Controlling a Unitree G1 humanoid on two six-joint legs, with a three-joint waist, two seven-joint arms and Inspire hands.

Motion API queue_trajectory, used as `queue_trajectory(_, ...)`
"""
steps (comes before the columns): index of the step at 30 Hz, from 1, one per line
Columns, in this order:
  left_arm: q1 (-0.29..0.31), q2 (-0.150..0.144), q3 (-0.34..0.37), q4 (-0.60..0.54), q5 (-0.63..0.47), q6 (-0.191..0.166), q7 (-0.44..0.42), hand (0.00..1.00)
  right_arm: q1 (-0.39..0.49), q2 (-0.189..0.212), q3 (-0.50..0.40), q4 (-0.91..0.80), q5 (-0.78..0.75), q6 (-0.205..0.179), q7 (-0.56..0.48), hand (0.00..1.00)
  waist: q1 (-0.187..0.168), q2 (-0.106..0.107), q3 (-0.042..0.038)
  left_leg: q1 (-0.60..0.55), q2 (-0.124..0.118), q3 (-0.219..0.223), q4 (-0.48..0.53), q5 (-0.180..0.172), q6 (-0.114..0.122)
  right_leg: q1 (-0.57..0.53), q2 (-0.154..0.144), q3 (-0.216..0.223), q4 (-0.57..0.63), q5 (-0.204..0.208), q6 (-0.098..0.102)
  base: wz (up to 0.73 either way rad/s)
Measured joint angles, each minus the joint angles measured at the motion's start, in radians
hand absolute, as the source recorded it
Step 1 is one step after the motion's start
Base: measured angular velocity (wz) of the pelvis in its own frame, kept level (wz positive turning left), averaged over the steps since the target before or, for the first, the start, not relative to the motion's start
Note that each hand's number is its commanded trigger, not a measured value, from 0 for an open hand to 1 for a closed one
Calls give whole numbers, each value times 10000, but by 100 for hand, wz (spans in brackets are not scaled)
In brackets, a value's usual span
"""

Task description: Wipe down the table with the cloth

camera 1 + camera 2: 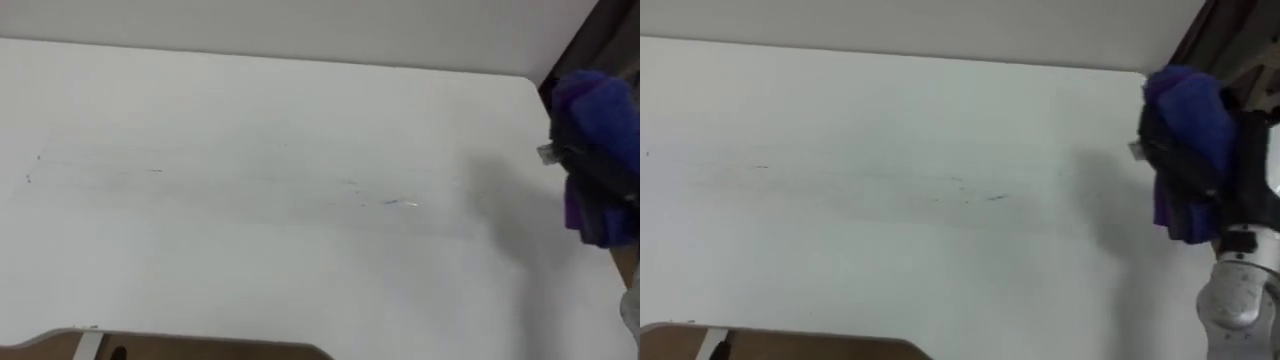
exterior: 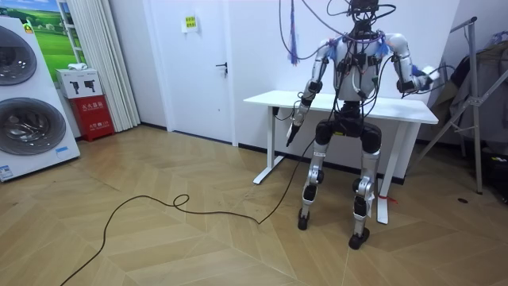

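The table [image 1: 300, 290] looked clean up close, but faint marks [image 1: 385, 203] sat mid-table, and the right hand [image 1: 1180, 155] was clenched on the blue cloth [image 1: 1192, 105], lifted near the far right corner, left hand [image 2: 294, 131] hanging low (couldn't tell its fingers), so probably most wiping was left.

No writing can be read. A yellow notice [image 2: 189, 24] on the white door [image 2: 202, 87], a white label [image 2: 83, 83] on the red box [image 2: 93, 119], a sticker [image 2: 5, 171] on the washing machine [image 2: 24, 127] — all too small to make out
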Motion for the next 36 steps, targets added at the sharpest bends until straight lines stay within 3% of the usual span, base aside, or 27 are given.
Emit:
queue_trajectory(8,76,-35,199,-41,-29,20,363,0,949,148,-1351,1002,2276,6,-1591,0,-480,-149,-5,155,-3,200,-22,-20,4,-53,-2,170,9,-58,32,-6)
queue_trajectory(14,150,-21,159,-221,-415,112,530,0,1284,393,-1382,2288,3651,16,-2637,0,-682,-134,-23,123,1,261,-17,-24,12,-168,-3,328,166,-52,23,-4)
queue_trajectory(23,353,-21,157,-557,-431,160,721,0,1587,822,-1387,5256,6256,26,-2768,0,-866,-71,-55,68,-8,265,-31,-24,11,-152,1,380,158,-65,18,0)
queue_trajectory(29,332,-55,134,-471,-395,277,444,0,1654,1035,-1129,7795,6629,264,-1417,0,-845,-77,-88,90,-9,262,-18,-25,11,-68,-8,343,116,-116,27,1)
queue_trajectory(33,325,-81,6,-221,-273,317,367,0,1736,1145,255,9151,5606,718,228,0,-758,18,-117,189,-6,258,20,-27,7,27,7,348,17,-140,31,0)
queue_trajectory(36,44,-81,-291,282,-174,309,414,0,1564,1399,1018,9686,4525,819,881,0,-485,108,-113,240,-6,255,25,-29,9,23,10,369,-10,-126,21,0)
